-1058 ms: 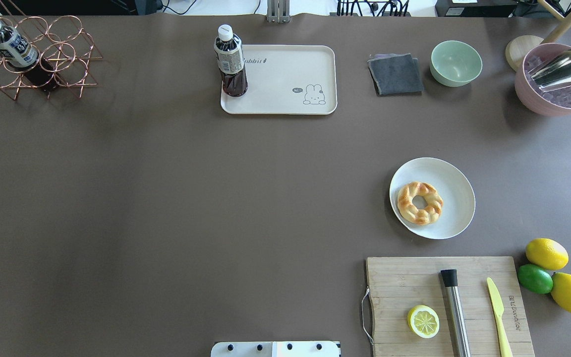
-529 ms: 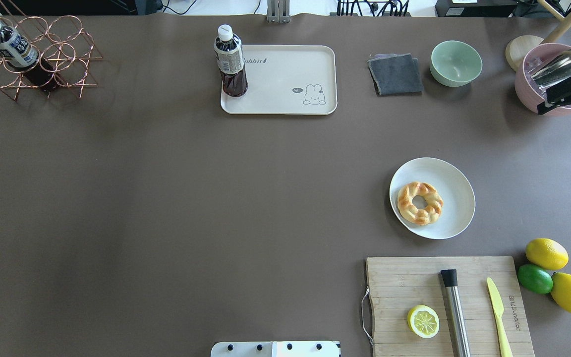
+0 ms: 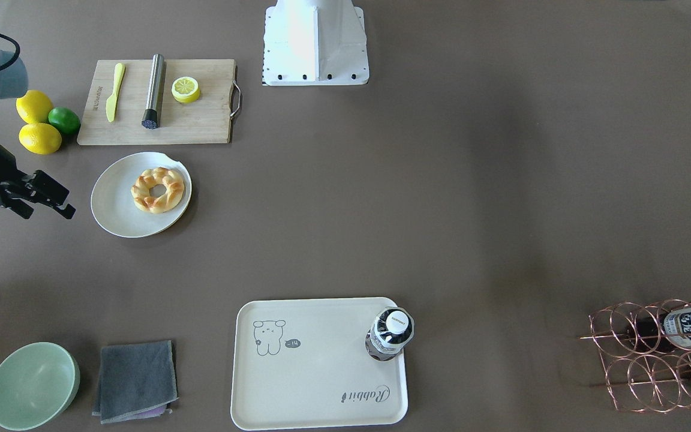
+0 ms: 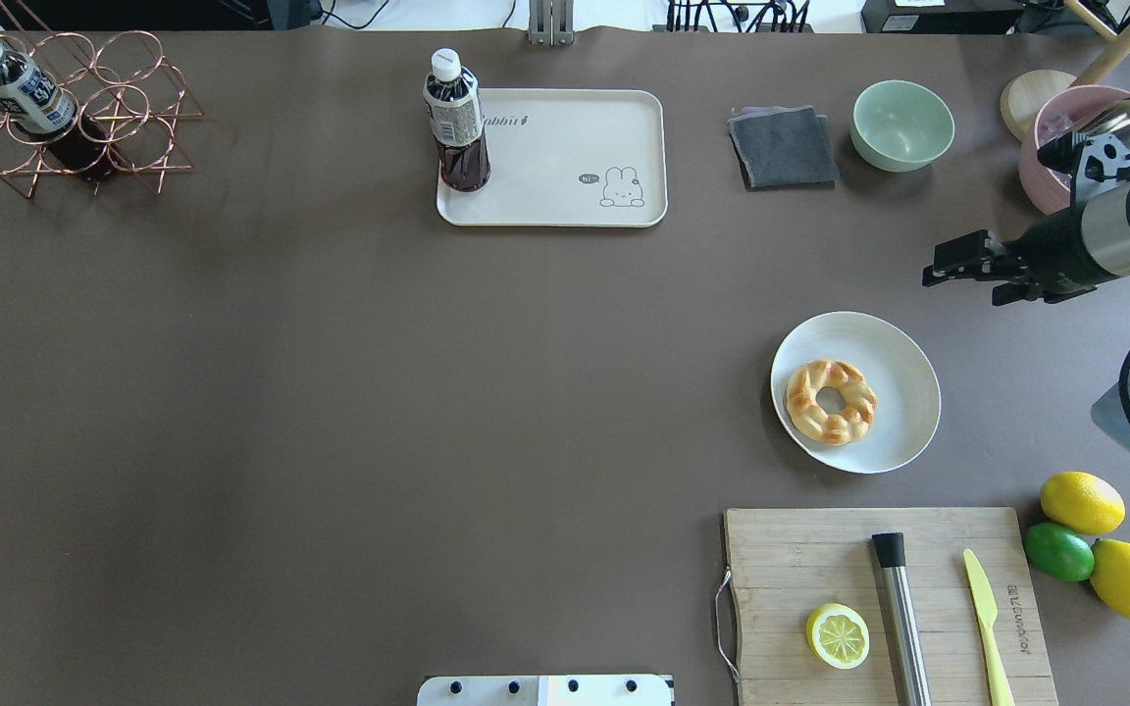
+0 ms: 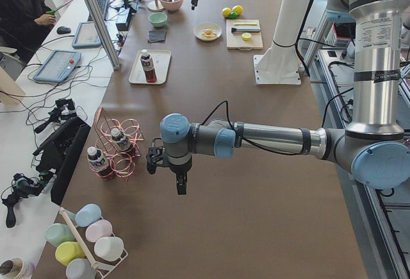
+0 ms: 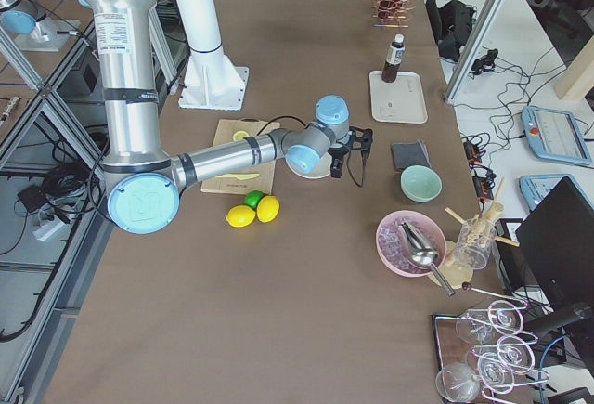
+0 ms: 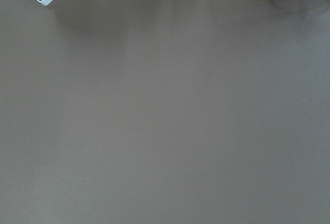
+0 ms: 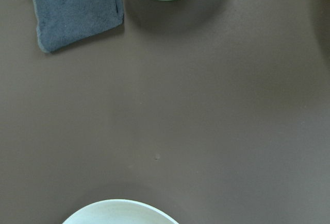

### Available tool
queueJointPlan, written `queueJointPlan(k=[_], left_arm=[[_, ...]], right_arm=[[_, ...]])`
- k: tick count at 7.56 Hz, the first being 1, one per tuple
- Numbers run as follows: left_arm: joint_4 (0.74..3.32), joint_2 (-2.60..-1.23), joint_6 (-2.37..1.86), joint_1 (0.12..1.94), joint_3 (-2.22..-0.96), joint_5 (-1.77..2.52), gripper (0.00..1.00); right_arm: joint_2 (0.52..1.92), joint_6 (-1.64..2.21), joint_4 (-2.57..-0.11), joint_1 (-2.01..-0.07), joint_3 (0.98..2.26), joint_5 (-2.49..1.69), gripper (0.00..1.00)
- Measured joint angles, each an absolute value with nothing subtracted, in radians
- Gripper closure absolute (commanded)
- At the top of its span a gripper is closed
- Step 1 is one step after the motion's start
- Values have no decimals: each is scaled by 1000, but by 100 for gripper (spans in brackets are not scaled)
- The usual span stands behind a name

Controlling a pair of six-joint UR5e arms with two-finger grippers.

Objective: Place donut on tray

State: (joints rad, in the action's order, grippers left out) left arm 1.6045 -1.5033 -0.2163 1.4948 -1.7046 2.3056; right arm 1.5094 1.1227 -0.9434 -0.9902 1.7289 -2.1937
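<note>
The donut [image 4: 831, 401] is a braided golden ring lying on a round off-white plate [image 4: 903, 378]; it also shows in the front-facing view [image 3: 158, 190]. The cream tray [image 4: 565, 162] with the rabbit drawing lies far off at the table's far side [image 3: 315, 372]. My right gripper [image 4: 962, 273] hangs open and empty above the bare table, just beyond the plate's far right [image 3: 60, 204]. My left gripper [image 5: 176, 179] shows only in the exterior left view, far from both, and I cannot tell its state.
A dark bottle [image 4: 455, 123] stands on the tray's left corner. A grey cloth [image 4: 783, 147], green bowl [image 4: 902, 125] and pink bowl [image 4: 1046, 157] sit behind the plate. A cutting board [image 4: 800, 559] with a lemon half [image 4: 838, 635] lies in front. A wire rack [image 4: 65, 113] stands far left.
My right arm has come in from the right edge of the overhead view and moved left from over the pink bowl to beside the plate. The donut and tray have not moved.
</note>
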Motion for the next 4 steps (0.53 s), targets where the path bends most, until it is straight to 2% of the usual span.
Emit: queueJointPlan(k=[4], left_arm=[[1604, -1501, -216, 1494, -1703, 2306, 2]], right_arm=[[1574, 1161, -890, -886, 1731, -2146, 0]])
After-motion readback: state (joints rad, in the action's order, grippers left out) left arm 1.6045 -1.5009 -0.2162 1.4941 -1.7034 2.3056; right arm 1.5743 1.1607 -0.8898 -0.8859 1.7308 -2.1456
